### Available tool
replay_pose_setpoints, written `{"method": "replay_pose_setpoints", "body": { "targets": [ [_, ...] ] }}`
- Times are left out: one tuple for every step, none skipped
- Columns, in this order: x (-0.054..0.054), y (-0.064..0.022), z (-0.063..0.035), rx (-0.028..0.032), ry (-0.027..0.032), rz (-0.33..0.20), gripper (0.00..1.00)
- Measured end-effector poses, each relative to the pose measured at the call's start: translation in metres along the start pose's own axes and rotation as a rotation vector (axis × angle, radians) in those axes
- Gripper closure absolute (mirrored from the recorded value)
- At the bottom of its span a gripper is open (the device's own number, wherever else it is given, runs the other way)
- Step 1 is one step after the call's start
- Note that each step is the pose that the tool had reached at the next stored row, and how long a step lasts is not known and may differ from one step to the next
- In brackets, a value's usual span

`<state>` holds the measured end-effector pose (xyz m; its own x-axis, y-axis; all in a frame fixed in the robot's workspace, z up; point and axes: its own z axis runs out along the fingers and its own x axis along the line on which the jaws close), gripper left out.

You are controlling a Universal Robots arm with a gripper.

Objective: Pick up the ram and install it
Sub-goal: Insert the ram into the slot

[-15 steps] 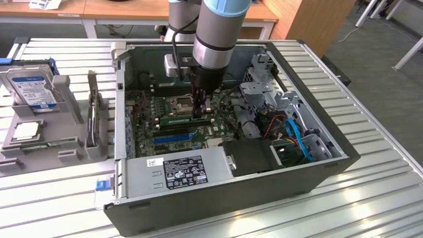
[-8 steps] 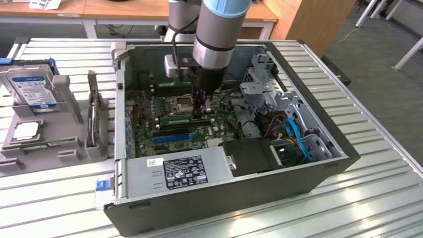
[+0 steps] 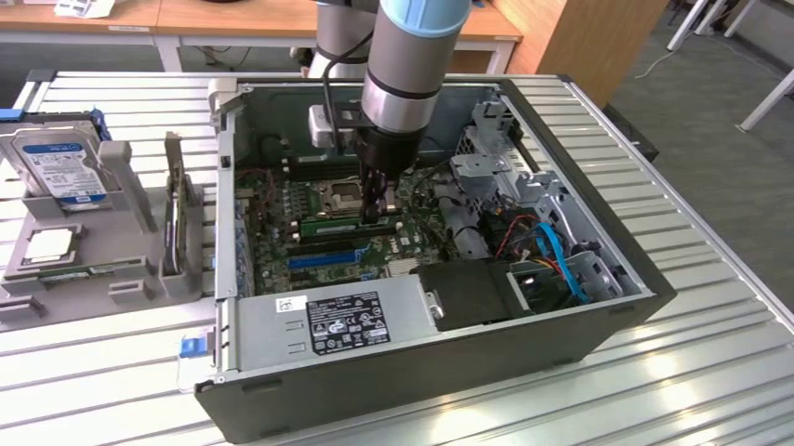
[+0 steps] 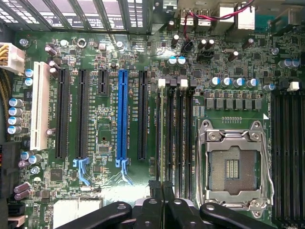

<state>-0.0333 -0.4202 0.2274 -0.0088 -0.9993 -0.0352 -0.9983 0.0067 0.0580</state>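
The ram [image 3: 333, 226] is a thin green stick standing on edge along a memory slot of the motherboard [image 3: 279, 209], beside the empty CPU socket [image 3: 342, 195]. My gripper [image 3: 378, 212] reaches straight down into the open computer case, shut on the ram with the stick running out towards the exterior view's left. In the wrist view the two black fingertips [image 4: 153, 187] are pressed together over the ram's thin top edge [image 4: 163, 138], in line with the slot next to the CPU socket [image 4: 233, 167]. I cannot tell how deep the ram sits in the slot.
Inside the case are the power supply [image 3: 335, 321] at the front, blue cables [image 3: 564, 260] and a metal drive cage [image 3: 496, 158] on the exterior view's right. A grey fixture [image 3: 125, 186] outside the case holds a hard drive [image 3: 59, 167] and a square chip [image 3: 47, 244].
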Motion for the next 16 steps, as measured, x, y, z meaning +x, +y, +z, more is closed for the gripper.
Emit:
{"method": "replay_pose_setpoints", "body": {
  "targets": [
    [0.0000, 0.0000, 0.0002, 0.0000, 0.0001, 0.000, 0.89],
    [0.0000, 0.0000, 0.0004, 0.0000, 0.0000, 0.000, 0.89],
    [0.0000, 0.0000, 0.0006, 0.0000, 0.0000, 0.000, 0.89],
    [0.0000, 0.0000, 0.0008, 0.0000, 0.0001, 0.000, 0.89],
    [0.0000, 0.0000, 0.0010, 0.0000, 0.0001, 0.000, 0.89],
    [0.0000, -0.0001, 0.0013, 0.0000, 0.0001, 0.000, 0.89],
    [0.0001, -0.0001, 0.0015, 0.0000, 0.0000, 0.000, 0.89],
    [0.0001, -0.0001, 0.0017, 0.0000, 0.0001, 0.000, 0.89],
    [0.0001, -0.0001, 0.0019, 0.0000, 0.0001, 0.000, 0.89],
    [0.0001, -0.0001, 0.0020, -0.0001, 0.0002, 0.000, 0.89],
    [0.0001, -0.0001, 0.0022, 0.0000, 0.0001, 0.000, 0.89],
    [0.0001, -0.0001, 0.0023, 0.0000, 0.0001, 0.000, 0.89],
    [0.0001, -0.0001, 0.0023, 0.0000, 0.0000, 0.000, 0.89],
    [0.0001, -0.0001, 0.0023, 0.0000, 0.0001, 0.000, 0.89],
    [0.0001, -0.0001, 0.0023, 0.0000, 0.0000, 0.000, 0.89],
    [0.0001, -0.0001, 0.0023, 0.0000, 0.0000, 0.000, 0.89]
  ]
}}
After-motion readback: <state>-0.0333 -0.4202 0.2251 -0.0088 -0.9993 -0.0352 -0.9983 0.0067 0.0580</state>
